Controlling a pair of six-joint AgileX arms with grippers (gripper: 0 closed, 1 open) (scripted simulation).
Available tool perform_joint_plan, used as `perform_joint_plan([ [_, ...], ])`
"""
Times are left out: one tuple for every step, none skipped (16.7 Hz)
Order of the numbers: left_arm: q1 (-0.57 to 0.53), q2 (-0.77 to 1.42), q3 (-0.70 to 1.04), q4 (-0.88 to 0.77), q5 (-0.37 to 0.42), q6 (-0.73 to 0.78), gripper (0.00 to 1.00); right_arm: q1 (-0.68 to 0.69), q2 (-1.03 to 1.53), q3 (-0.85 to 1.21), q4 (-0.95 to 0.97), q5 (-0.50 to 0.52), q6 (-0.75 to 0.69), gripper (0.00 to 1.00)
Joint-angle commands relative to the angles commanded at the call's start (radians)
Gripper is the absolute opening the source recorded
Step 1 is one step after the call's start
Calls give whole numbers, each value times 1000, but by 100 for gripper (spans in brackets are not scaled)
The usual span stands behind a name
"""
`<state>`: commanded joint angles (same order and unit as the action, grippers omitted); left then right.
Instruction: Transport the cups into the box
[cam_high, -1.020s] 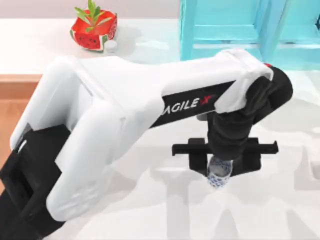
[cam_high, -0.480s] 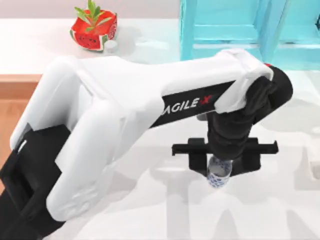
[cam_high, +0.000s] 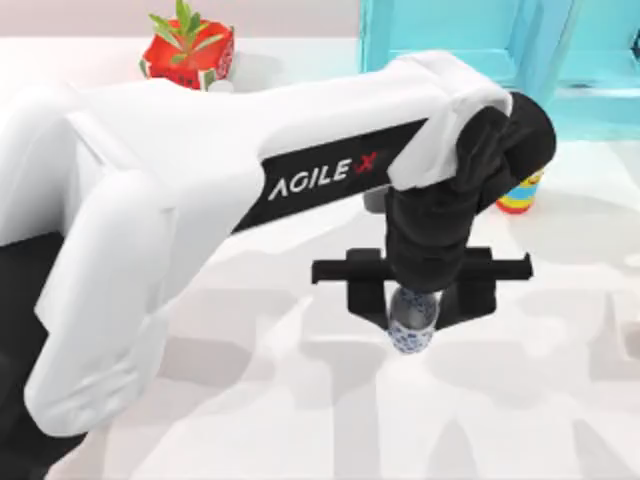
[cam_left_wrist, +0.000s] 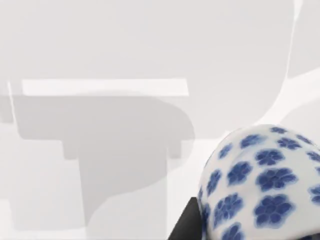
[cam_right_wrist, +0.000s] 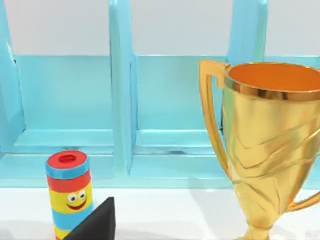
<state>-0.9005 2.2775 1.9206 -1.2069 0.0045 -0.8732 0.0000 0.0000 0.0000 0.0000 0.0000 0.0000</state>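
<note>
A small white cup with a blue floral pattern is held off the white table, and my left gripper is shut on it from above, near the table's middle. In the left wrist view the cup bulges close to the camera, with the gripper's shadow on the table behind it. The box is out of view. A black corner of my right gripper shows in the right wrist view, facing the cabinet.
A striped red-yellow-blue cylinder stands right of my left wrist, also seen as the cylinder. The turquoise cabinet lines the back right. A gold trophy stands by it. A watermelon planter sits at back left.
My left arm has shifted left and toward the back, carrying the floral cup along. The striped cylinder, hidden by the wrist before, is uncovered.
</note>
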Motion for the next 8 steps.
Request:
perform_joint_plan([
  [18,-46,-24,-18,0,18,0,0,0,0,0,0,0,100],
  [37,-94,-48,-38,-1,36,0,0,0,0,0,0,0,100],
  [55,-140,-72,-59,-1,55,0,0,0,0,0,0,0,100],
  [72,-182,-95,-79,-2,72,0,0,0,0,0,0,0,100],
  [86,-216,-116,-97,-2,87,0,0,0,0,0,0,0,100],
  [97,-240,-132,-111,-2,98,0,0,0,0,0,0,0,100],
  [104,-254,-142,-119,-3,105,0,0,0,0,0,0,0,100],
  [105,-257,-144,-121,-3,106,0,0,0,0,0,0,0,100],
])
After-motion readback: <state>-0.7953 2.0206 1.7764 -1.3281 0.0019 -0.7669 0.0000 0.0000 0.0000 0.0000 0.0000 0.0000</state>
